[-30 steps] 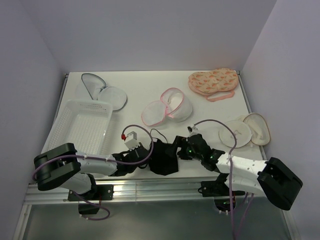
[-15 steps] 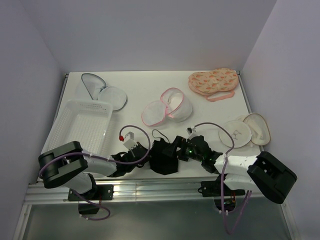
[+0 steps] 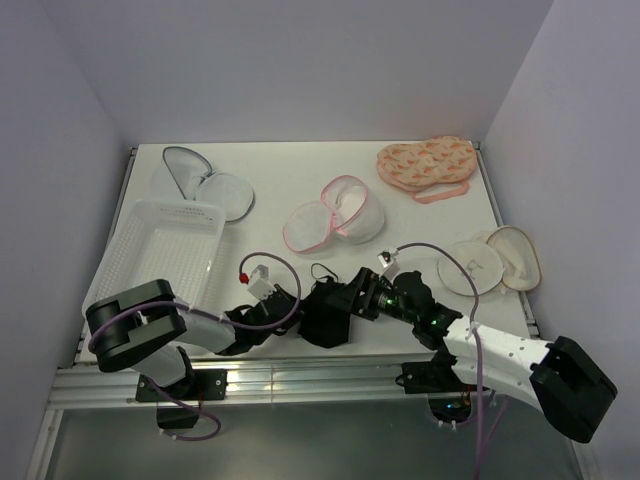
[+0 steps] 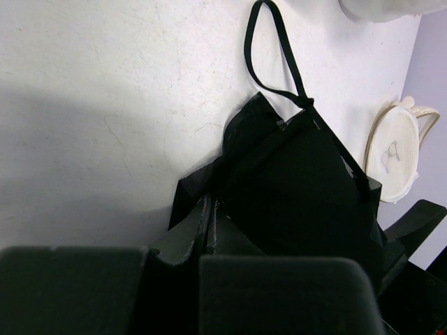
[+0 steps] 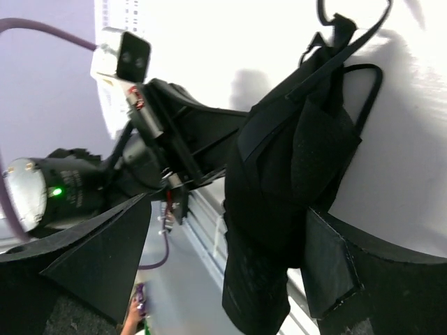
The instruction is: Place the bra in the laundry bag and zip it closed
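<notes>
We log the left gripper (image 4: 211,213) nearly closed, pinching an edge of the bra (image 4: 300,188). The right gripper (image 5: 230,209) is spread wide around the bunched fabric, with one finger (image 5: 328,269) touching it. The bra lies at the table's (image 3: 290,170) near edge, well apart from the open laundry bag (image 3: 335,215). Count: one bra, one laundry bag, one grey-trimmed pouch (image 3: 205,185), one orange pouch (image 3: 427,163), one cream-trimmed pouch (image 3: 490,260), one basket (image 3: 165,255).

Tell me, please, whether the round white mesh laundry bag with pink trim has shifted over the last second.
No. The laundry bag lies in the same spot, no nearer to or farther from the white plastic basket on its left.
</notes>
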Tool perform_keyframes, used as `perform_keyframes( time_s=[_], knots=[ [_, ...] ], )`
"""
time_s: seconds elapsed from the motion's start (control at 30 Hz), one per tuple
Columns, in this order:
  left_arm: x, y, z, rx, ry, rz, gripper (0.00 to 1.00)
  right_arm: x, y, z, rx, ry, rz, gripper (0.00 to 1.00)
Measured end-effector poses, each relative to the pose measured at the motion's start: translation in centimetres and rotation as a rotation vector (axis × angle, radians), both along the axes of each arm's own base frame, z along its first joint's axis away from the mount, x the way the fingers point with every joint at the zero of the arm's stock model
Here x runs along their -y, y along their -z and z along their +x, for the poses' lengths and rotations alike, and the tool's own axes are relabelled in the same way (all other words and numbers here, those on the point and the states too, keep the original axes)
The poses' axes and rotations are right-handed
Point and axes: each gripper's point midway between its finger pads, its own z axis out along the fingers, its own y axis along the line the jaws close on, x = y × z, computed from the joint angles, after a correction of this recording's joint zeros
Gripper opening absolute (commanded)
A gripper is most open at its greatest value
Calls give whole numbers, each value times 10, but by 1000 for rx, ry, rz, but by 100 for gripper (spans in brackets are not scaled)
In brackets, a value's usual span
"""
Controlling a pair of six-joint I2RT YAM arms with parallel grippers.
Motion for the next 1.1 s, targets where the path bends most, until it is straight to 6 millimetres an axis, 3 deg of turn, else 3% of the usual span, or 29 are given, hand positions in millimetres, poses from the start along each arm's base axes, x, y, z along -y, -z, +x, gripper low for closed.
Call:
perform_keyframes(
  time_s=[0.3,0.53,0.9,1.03,1.1],
  knots=[
    [11,-1,1,-10,18,-17,0,-4,0,-13,-32,-26,12,84],
    [12,-2,0,-13,22,-19,0,-2,33,-27,-122,-39,-51,73],
    [10,-2,-3,-17,33,-28,2,6,41,-16,-117,46,-82,27],
    [5,-3,-9,-18,50,-24,20,6,41,-14,-113,55,-84,6],
    [1,-7,-11,-12,58,-20,36,6,41,-15,-116,53,-83,0]
  ],
)
